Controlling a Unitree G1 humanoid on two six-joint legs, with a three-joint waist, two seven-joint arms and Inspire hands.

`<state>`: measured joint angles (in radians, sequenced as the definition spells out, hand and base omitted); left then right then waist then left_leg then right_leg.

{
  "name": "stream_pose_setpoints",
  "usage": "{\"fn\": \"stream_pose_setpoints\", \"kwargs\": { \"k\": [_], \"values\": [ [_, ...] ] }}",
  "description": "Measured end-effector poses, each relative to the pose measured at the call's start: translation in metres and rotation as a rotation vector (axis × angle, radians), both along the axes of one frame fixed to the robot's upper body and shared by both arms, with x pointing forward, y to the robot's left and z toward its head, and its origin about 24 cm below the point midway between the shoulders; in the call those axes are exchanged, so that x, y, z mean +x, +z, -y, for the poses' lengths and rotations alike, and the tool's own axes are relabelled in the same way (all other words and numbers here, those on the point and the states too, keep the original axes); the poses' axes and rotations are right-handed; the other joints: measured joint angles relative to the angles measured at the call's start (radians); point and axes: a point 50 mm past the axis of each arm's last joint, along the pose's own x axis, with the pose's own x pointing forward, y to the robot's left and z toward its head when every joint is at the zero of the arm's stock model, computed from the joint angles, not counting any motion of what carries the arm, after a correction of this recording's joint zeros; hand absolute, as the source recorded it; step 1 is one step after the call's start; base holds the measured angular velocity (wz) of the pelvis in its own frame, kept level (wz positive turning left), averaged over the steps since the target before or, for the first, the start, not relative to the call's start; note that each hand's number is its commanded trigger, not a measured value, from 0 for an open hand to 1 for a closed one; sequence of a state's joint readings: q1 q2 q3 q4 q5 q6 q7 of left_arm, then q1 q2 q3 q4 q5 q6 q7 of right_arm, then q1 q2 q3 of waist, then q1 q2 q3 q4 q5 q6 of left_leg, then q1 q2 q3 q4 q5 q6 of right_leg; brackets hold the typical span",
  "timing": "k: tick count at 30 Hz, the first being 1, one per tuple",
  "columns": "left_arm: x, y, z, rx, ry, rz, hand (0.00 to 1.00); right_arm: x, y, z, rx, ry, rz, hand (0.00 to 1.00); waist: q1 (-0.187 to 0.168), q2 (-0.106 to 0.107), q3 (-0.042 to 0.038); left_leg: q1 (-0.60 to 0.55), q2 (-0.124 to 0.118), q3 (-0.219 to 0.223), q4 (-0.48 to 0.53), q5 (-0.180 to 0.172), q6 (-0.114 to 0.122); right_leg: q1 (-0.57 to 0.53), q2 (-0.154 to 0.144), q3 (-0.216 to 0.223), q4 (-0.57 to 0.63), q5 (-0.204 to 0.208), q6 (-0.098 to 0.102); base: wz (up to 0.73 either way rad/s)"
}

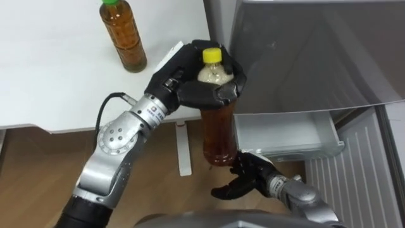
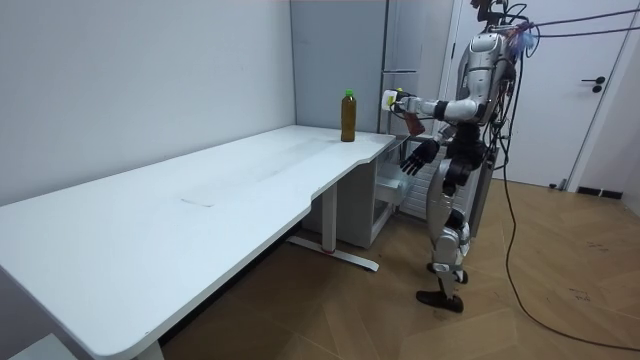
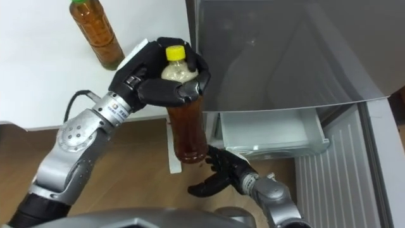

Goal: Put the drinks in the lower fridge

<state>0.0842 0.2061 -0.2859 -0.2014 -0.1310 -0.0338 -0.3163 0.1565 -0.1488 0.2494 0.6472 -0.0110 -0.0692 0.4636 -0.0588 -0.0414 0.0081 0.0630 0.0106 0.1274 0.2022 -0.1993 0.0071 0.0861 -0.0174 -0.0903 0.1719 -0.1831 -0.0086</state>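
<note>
Before the fridge (image 1: 304, 50), in the left eye view, the left hand (image 1: 190, 79) gripped a yellow-capped bottle (image 1: 218, 136) by its neck, above the right hand (image 1: 243, 177), whose fingers hung loose. In the room view, the robot stood to the right of the desk (image 2: 200, 200), at the fridge, a green-capped bottle (image 2: 348, 117) upright on the desk's corner.

Left hand (image 3: 158, 90) is wrapped round the top of a yellow-capped tea bottle (image 3: 188, 130), right hand (image 3: 224, 171) spread loose by its base, green-capped bottle (image 3: 95, 31) upright on the bench (image 3: 38, 76).
</note>
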Motion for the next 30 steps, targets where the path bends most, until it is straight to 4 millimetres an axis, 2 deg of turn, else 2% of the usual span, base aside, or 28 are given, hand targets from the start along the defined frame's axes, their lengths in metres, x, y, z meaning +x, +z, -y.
{"fn": "stream_pose_setpoints", "kwargs": {
  "k": [4, 13, 22, 30],
  "values": [
    [-0.001, 0.006, 0.001, 0.031, 0.007, 0.061, 1.00, -0.001, 0.007, 0.002, 0.034, 0.053, 0.016, 0.00, 0.009, -0.006, -0.0030, 0.000, 0.000, -0.004, 0.001, 0.000, 0.000, 0.003, 0.000, -0.005, 0.000, 0.000, 0.000, 0.03],
    [-0.004, 0.002, 0.005, 0.024, 0.019, 0.051, 1.00, 0.003, 0.016, -0.006, 0.105, 0.122, 0.041, 0.00, 0.008, -0.009, 0.0000, -0.004, 0.000, -0.005, 0.000, 0.000, 0.000, -0.001, 0.000, -0.003, 0.000, 0.000, 0.000, 0.00],
    [-0.010, -0.019, 0.009, 0.042, 0.009, -0.041, 1.00, 0.011, 0.026, -0.010, 0.156, 0.144, 0.082, 0.00, 0.010, -0.015, 0.0046, -0.003, 0.000, -0.003, -0.003, 0.000, 0.000, -0.003, 0.000, 0.000, 0.001, 0.000, 0.000, 0.00],
    [-0.014, -0.036, 0.008, 0.065, -0.010, -0.113, 1.00, 0.014, 0.031, -0.018, 0.231, 0.154, 0.097, 0.00, 0.007, -0.010, 0.0080, -0.002, 0.000, -0.012, -0.001, 0.000, 0.000, -0.003, -0.001, -0.001, 0.015, -0.001, 0.001, 0.00]
  ]
}}
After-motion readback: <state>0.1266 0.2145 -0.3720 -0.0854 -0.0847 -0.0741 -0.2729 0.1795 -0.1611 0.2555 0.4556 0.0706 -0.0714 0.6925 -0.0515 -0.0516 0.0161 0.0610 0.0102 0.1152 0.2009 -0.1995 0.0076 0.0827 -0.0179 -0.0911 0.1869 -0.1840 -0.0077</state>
